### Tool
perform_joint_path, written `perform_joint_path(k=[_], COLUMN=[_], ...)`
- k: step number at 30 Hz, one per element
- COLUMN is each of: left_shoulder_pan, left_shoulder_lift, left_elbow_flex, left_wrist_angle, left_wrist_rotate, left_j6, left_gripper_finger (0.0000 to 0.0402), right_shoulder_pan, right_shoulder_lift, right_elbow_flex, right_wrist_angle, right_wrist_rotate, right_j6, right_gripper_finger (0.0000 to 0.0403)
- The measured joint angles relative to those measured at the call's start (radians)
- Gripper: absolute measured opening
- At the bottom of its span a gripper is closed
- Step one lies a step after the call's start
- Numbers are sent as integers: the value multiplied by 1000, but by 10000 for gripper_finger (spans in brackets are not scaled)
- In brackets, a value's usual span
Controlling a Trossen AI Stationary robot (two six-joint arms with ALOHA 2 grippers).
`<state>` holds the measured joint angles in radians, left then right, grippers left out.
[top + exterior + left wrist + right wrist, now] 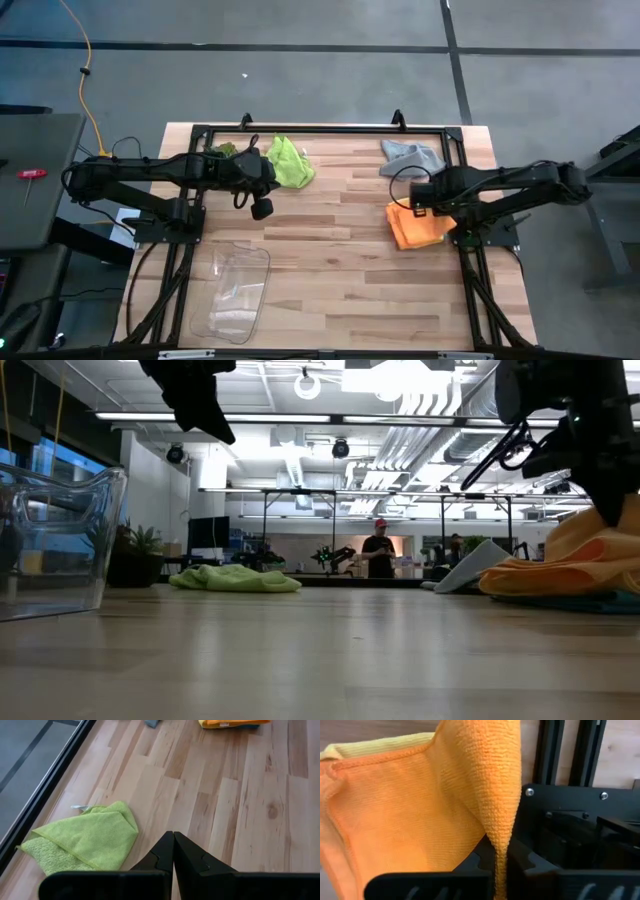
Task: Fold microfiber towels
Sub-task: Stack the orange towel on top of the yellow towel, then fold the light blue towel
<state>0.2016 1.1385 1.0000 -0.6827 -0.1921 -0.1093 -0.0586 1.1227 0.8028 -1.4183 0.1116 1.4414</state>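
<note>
The orange towel (415, 228) lies at the table's right, on top of a yellow towel whose edge shows in the right wrist view (370, 745). My right gripper (420, 197) is shut on the orange towel. The lime green towel (288, 161) lies crumpled at the far left, and the grey towel (410, 157) at the far right. My left gripper (173, 845) is shut and empty. It hangs above the bare table just near of the green towel (85, 840). The teal towel lies under the orange and yellow towels. My right gripper pinches a raised fold of the orange towel (502, 837) between its two fingers, coming from above and pointing down. The pinched part is drawn up into a peak (600, 525). The rest of the towel lies on the pile on the table (540, 575).
A clear plastic bin (232, 290) lies near the table's front left. A small green plant (222, 150) stands at the far left beside the green towel. A black frame (330, 130) borders the table. Bare wood lies in the middle (340, 240). People stand far off in the room (378, 555).
</note>
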Motion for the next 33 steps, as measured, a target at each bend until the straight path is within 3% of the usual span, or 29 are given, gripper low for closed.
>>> perform_joint_path(k=[5,11,15,21,26,28,31,33], left_shoulder_pan=[0,0,0,0,0,0,0,0], left_shoulder_lift=[0,0,0,0,0,0,0,0], left_elbow_flex=[0,0,0,0,0,0,0,0], left_wrist_angle=[0,-1,-1,-1,1,2,4,4], left_wrist_rotate=[0,-1,-2,-2,-2,-4,-11,-11], left_j6=[1,18,42,42,42,42,42,42], left_gripper_finger=[0,0,0,0,0,0,0,0], right_shoulder_pan=[0,0,0,0,0,0,2,9], right_shoulder_lift=[42,52,41,20,69,109,175,220], right_elbow_flex=[0,0,32,146,131,88,18,-17], right_wrist_angle=[-4,-34,-155,-81,54,99,250,331], right_wrist_rotate=[-11,-35,-7,70,45,22,-24,-39], right_j6=[21,16,28,23,-12,-27,-54,-60], right_gripper_finger=[18,107,172,214,185,144,49,15])
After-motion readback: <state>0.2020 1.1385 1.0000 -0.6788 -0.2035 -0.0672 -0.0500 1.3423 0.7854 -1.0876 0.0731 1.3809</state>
